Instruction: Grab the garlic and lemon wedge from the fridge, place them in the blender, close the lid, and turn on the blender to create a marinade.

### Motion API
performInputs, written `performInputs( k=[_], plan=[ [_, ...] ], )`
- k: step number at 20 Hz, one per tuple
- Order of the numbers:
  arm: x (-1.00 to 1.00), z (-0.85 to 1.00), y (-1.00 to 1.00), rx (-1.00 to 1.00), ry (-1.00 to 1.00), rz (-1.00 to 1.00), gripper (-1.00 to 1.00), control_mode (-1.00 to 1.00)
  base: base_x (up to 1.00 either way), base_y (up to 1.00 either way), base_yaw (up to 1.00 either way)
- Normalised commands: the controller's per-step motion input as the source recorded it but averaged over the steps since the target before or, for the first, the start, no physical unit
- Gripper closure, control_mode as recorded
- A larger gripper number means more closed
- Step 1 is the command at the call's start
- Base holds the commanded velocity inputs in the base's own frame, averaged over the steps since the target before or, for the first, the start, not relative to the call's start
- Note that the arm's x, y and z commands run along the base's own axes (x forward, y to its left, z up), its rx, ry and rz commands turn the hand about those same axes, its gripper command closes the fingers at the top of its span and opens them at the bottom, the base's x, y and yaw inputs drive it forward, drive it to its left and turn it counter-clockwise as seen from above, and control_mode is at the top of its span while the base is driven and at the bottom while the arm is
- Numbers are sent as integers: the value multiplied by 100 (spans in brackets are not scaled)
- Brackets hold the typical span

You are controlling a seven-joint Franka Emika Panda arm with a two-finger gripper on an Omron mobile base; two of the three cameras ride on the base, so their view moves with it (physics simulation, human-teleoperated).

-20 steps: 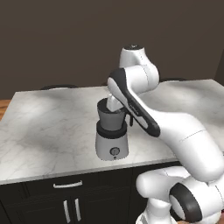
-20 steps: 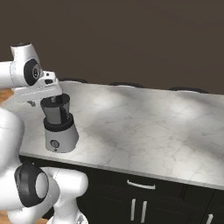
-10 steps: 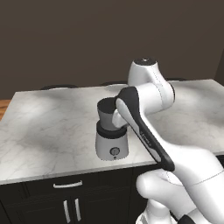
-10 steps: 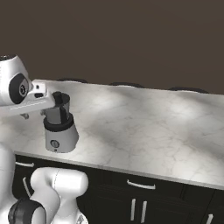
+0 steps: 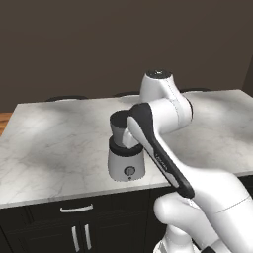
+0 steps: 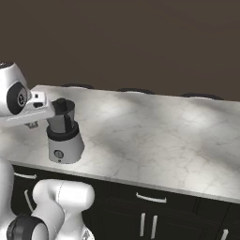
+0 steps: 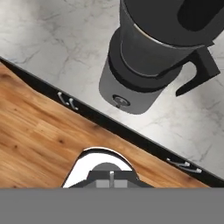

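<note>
Here the gripper [image 6: 32,125], fingers seemingly pressed together, hangs beside the blender [image 6: 63,136]

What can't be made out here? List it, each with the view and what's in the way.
- Contents of the jar: in every view its dark walls are opaque, so whether garlic or lemon is inside cannot be told.
- Top of the jar: in the hand view it is cut off by the upper edge, so whether it is capped is unclear.
- Right side of the blender: in the left base view it is covered by the arm.
- Setting of the knob: in the right base view it is too small to read.
</note>
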Motion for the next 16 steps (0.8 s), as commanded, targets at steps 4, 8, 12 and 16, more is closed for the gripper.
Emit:
performInputs(
  k=[4,8,12,16],
  plan=[
    [-4,-47,60,-5,1,2,100,-100,0,0,0],
    [0,-58,72,-9,2,4,100,-100,0,0,0],
    [0,-55,62,-9,7,4,100,-100,0,0,0],
    [4,-41,37,-1,4,0,100,-100,0,0,0]
  ],
)
